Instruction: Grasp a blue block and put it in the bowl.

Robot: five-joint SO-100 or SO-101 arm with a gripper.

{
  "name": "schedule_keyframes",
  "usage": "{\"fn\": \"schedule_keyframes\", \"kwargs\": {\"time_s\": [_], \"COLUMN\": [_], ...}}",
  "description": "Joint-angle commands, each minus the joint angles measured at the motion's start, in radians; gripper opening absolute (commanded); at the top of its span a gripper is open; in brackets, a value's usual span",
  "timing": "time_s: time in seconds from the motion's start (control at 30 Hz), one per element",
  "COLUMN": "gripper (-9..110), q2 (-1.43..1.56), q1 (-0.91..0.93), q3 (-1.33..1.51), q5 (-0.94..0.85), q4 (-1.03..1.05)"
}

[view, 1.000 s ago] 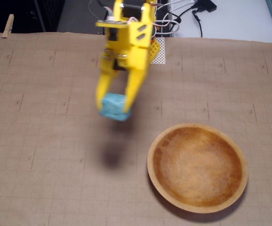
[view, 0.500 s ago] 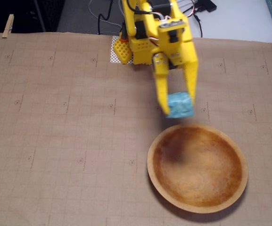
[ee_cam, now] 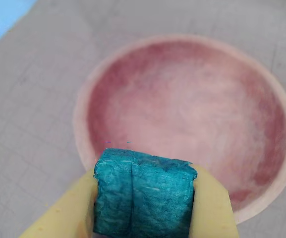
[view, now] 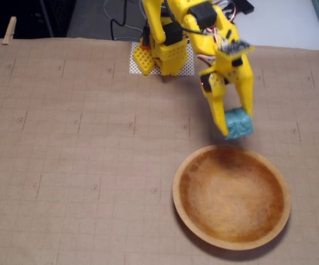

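The blue block (ee_cam: 143, 196) is a small teal block clamped between my yellow fingers (ee_cam: 58, 218). In the fixed view my gripper (view: 236, 126) is shut on the blue block (view: 239, 122) and holds it in the air just beyond the far rim of the bowl (view: 177, 190). The bowl is wide, shallow, wooden and empty. In the wrist view the bowl (ee_cam: 81, 114) fills the space ahead of the block, with the block over its near rim.
Brown gridded paper (view: 65, 154) covers the table. The arm's yellow base (view: 165, 52) stands on a white perforated plate at the back. Wooden clips (view: 9, 30) hold the paper at the back corners.
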Motion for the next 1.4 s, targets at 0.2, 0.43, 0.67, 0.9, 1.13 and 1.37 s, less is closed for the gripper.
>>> {"fn": "schedule_keyframes", "kwargs": {"time_s": [0.2, 0.43, 0.67, 0.9, 1.13, 1.37], "gripper": [-1, -1, -1, -2, -2, -2], "q2": [-0.089, -0.100, -0.158, -0.281, -0.387, -0.529], "q1": [0.006, 0.026, 0.063, 0.146, 0.169, 0.167], "q3": [-0.026, -0.061, -0.166, -0.305, -0.379, -0.390], "q5": [0.006, -0.005, -0.002, -0.003, -0.003, -0.006], "q4": [-0.006, -0.020, -0.020, -0.020, -0.098, -0.275]}}
